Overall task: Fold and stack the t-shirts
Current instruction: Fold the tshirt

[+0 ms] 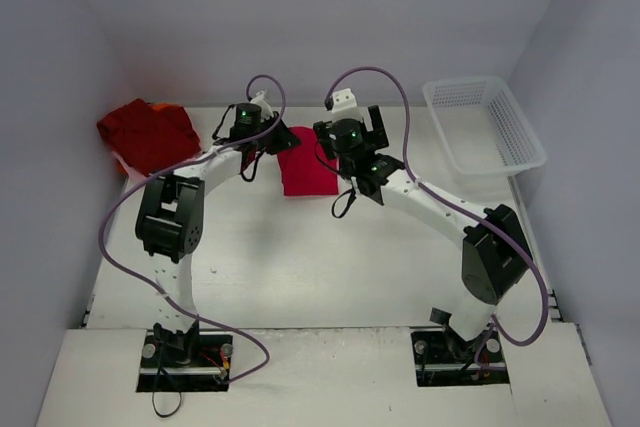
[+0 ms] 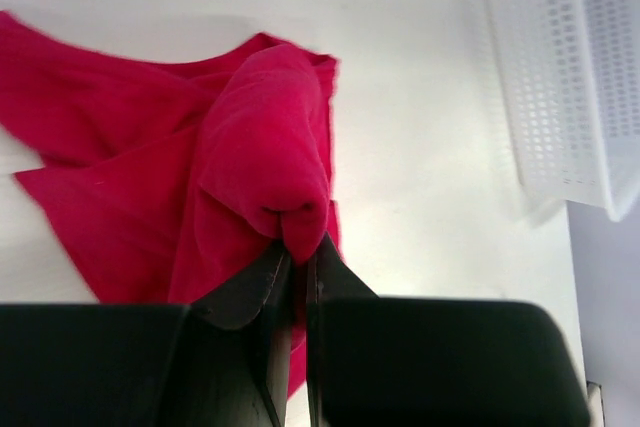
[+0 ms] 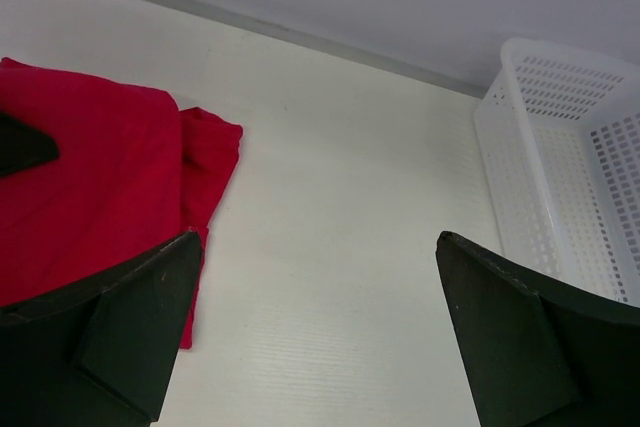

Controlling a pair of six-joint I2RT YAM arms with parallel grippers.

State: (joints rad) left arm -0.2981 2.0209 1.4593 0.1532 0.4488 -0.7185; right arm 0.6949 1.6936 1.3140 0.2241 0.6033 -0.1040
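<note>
Mid-fold, I'd say, on the t-shirt (image 1: 305,175) lying at the middle of the worktop's (image 1: 300,267) far edge. The left claw (image 2: 299,244) is clamped tight on a raised roll of its cloth, and the wrist view shows that hump bulging up from between the jaws. The rest of the shirt lies flat beneath and off to one side. The right claw (image 3: 315,237) hangs just beside the shirt's right edge, jaws spread wide, nothing in them. From above the shirt reads as a partly folded oblong, its long axis running from the near edge toward the far edge. I can't make out which end is the collar. A red heap (image 1: 148,132) of darker cloth sits in the far-left corner, most likely where the stack is going. The white basket (image 1: 485,127) stands at the far-right corner, well apart. Next call, as I judge it: the left claw needs to carry that pinched fold across and lay it flat without dragging the layer below. The right claw is well placed to pin or take the opposite edge.
</note>
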